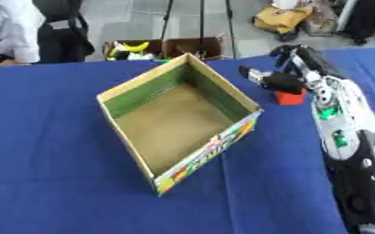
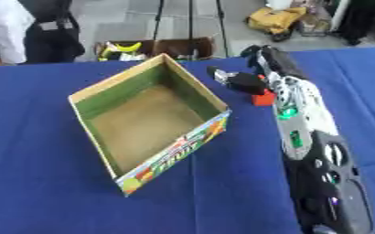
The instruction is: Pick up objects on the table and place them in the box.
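The open cardboard box (image 1: 177, 119) sits in the middle of the blue surface (image 1: 55, 151), empty as far as I can see, one corner turned toward the robot. At about three o'clock from the box's far corner, just beside its right wall, a small red block (image 1: 289, 98) rests on the cloth. The right hand (image 1: 280, 80) comes in from the right side and sits right over the block, dark fingers open above it, not yet gripping it. The block is too small to show a long axis. I judge the coming move a short carry toward nine o'clock, lifting over the near wall. The left hand shows nowhere.
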